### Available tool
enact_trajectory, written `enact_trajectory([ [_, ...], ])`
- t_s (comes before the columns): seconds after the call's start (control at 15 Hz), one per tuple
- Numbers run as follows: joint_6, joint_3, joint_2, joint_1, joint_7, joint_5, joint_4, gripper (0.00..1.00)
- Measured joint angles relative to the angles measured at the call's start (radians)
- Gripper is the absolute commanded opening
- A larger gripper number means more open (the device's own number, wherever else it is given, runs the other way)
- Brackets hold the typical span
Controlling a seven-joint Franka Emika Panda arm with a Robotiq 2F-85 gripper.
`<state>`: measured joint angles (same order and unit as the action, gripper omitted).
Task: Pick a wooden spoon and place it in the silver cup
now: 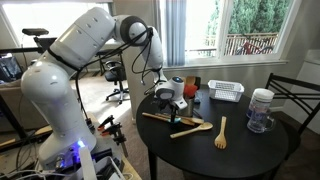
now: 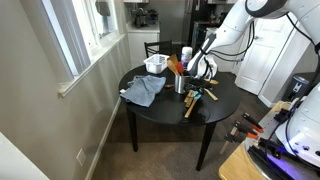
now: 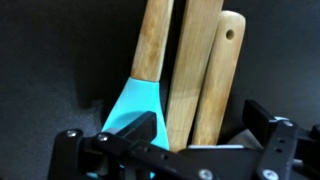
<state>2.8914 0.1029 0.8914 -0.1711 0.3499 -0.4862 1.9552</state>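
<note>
Wooden handles filling wrist view | end effector [image 1: 174, 100] spread wide, empty, hovering mid-frame to straddle one handle | wooden spoon [image 1: 160, 117] flat on desk [image 1: 250, 150], centre-left, graspable | silver cup [image 2: 181, 85] upright beside, awaiting drop-in

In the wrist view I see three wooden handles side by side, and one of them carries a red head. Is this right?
Not quite: the head is teal, not red, as the wrist view shows. The three wooden handles are side by side.
</note>
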Motion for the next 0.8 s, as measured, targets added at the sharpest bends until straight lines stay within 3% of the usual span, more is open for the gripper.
enact_trajectory([
  [0.8,-0.014,-0.099,-0.006,0.101,0.012,0.005,-0.009,1.00],
])
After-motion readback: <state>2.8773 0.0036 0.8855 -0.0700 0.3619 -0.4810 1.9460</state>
